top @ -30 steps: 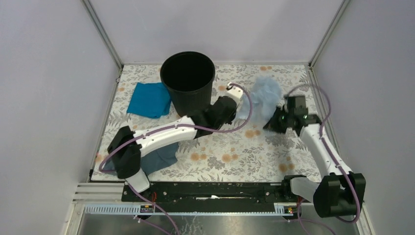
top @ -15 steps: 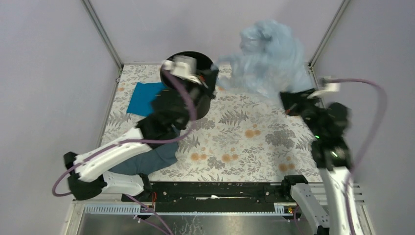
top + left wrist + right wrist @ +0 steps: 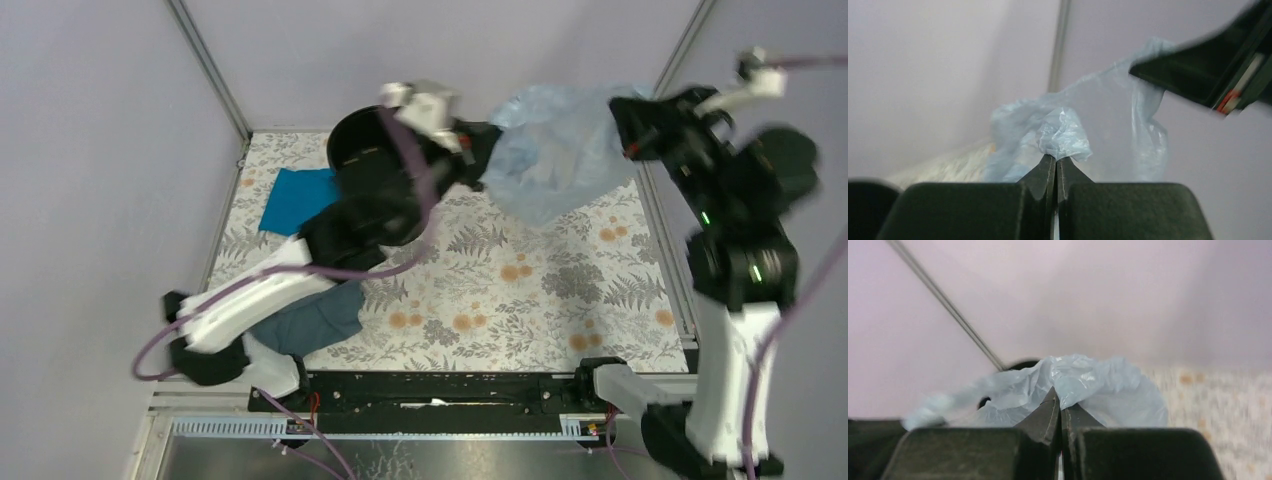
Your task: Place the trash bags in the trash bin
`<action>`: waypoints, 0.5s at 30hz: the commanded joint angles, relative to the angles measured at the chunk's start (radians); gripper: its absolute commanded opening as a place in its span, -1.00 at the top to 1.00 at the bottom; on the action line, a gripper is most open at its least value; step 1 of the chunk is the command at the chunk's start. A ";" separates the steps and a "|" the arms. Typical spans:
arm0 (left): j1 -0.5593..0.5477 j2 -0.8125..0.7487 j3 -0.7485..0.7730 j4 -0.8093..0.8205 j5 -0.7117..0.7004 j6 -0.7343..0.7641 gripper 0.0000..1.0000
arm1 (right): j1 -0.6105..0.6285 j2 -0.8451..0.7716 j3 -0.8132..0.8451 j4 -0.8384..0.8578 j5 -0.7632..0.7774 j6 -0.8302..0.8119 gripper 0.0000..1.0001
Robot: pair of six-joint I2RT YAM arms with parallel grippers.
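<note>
The pale blue translucent trash bag (image 3: 555,150) hangs stretched in the air between both grippers, above the table's back right. My left gripper (image 3: 488,140) is shut on its left edge, and the bag (image 3: 1065,135) bunches at the fingertips. My right gripper (image 3: 628,125) is shut on its right edge, and the bag (image 3: 1083,382) spreads past the tips. The black trash bin (image 3: 350,150) stands at the back left, mostly hidden behind my left arm; a sliver of its rim (image 3: 1023,363) shows in the right wrist view.
A bright teal folded cloth (image 3: 295,200) lies left of the bin. A dull grey-blue cloth (image 3: 315,320) lies at the front left under the left arm. The cell's walls and metal corner posts (image 3: 680,50) stand close behind the raised bag.
Both arms have lifted the bag from the table into the air. The right arm has risen high and the bag is now spread wider between the two grippers.
</note>
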 commanded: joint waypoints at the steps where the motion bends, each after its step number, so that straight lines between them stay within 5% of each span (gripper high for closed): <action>1: -0.028 -0.179 -0.254 0.222 -0.022 -0.009 1.00 | 0.001 -0.256 -0.233 0.083 0.014 -0.041 1.00; 5: 0.039 -0.055 -0.429 -0.025 -0.140 -0.161 1.00 | 0.001 -0.369 -0.818 0.165 0.050 0.034 1.00; 9: 0.042 -0.060 -0.574 -0.053 -0.109 -0.236 1.00 | 0.002 -0.298 -1.109 0.183 -0.111 0.132 1.00; 11: 0.069 -0.079 -0.537 -0.021 -0.073 -0.248 1.00 | 0.001 -0.314 -1.072 0.201 -0.067 0.144 1.00; 15: 0.169 -0.034 -0.220 0.023 0.099 -0.234 1.00 | 0.002 -0.124 -0.575 0.093 0.024 0.018 1.00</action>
